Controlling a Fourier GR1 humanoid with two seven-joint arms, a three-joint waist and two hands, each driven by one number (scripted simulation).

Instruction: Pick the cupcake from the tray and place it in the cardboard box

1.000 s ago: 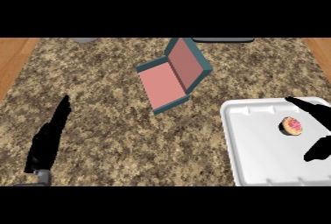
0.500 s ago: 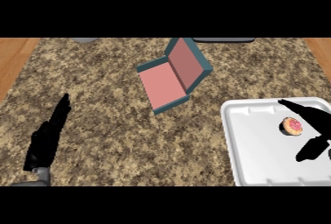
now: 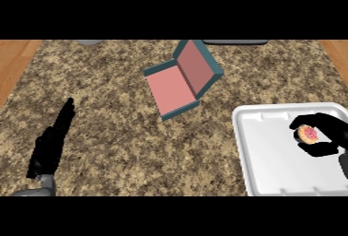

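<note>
One cupcake (image 3: 309, 134), pink top up

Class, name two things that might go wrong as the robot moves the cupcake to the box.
1. The right hand curls round the cupcake from the side; it might slip on lifting.
2. The cardboard box sits tilted, its lid up, so the cupcake could catch its wall.

The tray (image 3: 272, 152) sits at the surface's (image 3: 122, 120) right, the cupcake (image 3: 309, 134) on it; the box (image 3: 182, 79) lies behind, toward the middle.
</note>
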